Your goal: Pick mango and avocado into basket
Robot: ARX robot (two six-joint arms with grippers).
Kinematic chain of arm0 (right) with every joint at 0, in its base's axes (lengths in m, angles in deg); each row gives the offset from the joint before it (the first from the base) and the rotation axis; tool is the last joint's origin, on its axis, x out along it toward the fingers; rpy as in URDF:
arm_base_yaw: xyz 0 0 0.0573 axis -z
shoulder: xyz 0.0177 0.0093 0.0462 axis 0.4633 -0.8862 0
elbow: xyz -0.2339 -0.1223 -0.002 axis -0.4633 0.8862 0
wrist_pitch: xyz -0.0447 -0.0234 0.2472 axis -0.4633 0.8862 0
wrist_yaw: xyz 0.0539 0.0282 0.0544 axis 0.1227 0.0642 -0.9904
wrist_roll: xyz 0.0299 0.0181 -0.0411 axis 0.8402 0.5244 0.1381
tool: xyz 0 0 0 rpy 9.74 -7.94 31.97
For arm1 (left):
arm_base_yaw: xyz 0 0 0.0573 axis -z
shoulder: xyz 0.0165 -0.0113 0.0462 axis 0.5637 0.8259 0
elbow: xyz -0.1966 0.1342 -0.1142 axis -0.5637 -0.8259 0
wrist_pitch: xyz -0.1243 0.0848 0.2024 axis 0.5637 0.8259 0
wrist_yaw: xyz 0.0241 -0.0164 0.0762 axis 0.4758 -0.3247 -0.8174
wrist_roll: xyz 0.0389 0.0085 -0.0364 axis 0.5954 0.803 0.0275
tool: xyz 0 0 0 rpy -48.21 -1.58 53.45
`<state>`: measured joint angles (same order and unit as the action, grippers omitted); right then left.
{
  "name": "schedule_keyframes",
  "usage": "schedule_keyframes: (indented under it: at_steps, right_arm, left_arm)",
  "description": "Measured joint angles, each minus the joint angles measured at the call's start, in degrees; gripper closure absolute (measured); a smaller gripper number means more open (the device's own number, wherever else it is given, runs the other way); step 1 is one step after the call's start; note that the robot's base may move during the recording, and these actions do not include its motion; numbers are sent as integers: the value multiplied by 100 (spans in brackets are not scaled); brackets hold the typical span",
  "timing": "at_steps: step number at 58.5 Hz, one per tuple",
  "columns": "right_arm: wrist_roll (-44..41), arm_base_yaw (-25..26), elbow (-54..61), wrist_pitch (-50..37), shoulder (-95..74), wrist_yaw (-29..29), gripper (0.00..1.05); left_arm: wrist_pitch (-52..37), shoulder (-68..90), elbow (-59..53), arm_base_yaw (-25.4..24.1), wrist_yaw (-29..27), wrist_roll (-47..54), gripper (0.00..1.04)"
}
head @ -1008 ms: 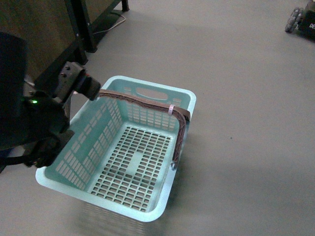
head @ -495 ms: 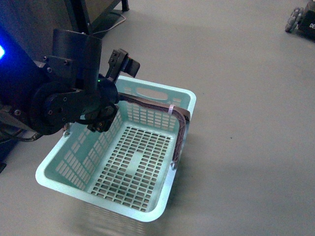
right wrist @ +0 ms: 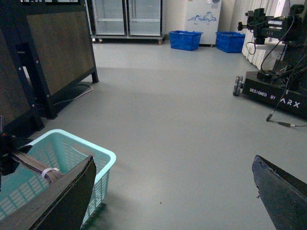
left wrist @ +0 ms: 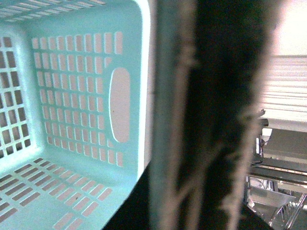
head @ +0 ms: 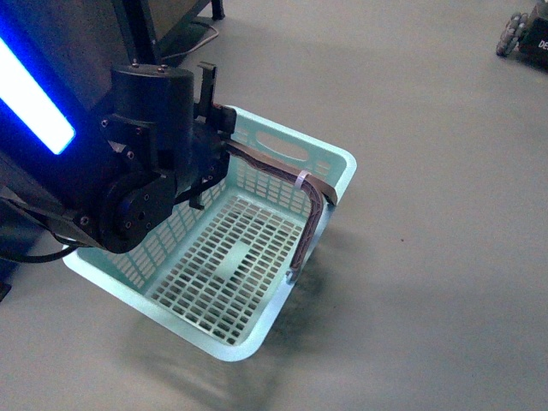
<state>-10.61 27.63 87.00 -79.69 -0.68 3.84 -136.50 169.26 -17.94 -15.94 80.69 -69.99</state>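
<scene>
Left gripper (head: 218, 141), clamped on the handle (head: 282, 171), is hoisting and tilting the empty basket (head: 338, 171) off its earlier spot, probably toward the unseen mango and avocado; right gripper (right wrist: 173, 163) is hanging spread, empty.

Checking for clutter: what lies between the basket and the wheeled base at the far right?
Only bare grey floor lies between the basket and the wheeled base, as the front view shows.

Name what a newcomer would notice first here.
The pale teal basket, empty, fills the middle of the front view. The black left arm looms over its far-left corner, left hand at the brown handle. A bright blue light strip glares at the left edge.
</scene>
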Motion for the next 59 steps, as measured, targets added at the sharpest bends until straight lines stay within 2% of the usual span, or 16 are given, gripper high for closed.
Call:
schedule_keyframes:
  at_steps: [6,10,21,34,45,59]
  right_arm:
    - [0,0,2,0,0,0,8]
    - [0,0,0,0,0,0,8]
    - [0,0,2,0,0,0,8]
    - [0,0,2,0,0,0,8]
    - [0,0,0,0,0,0,8]
    - [0,0,2,0,0,0,8]
  left_arm:
    - [111,-236,-227,-7,-188,26,98]
    - [450,-623,-479,-55,-214,-140,98]
    - [2070,-2549,-1196,-96,-691,-225,99]
    - [4277,-4765,-1641,-74,-1274,-116,99]
    - [5705,-6314,-1611,181,-1637,-79,99]
    - [7082,-7497,-1196,437,-2076,-249,99]
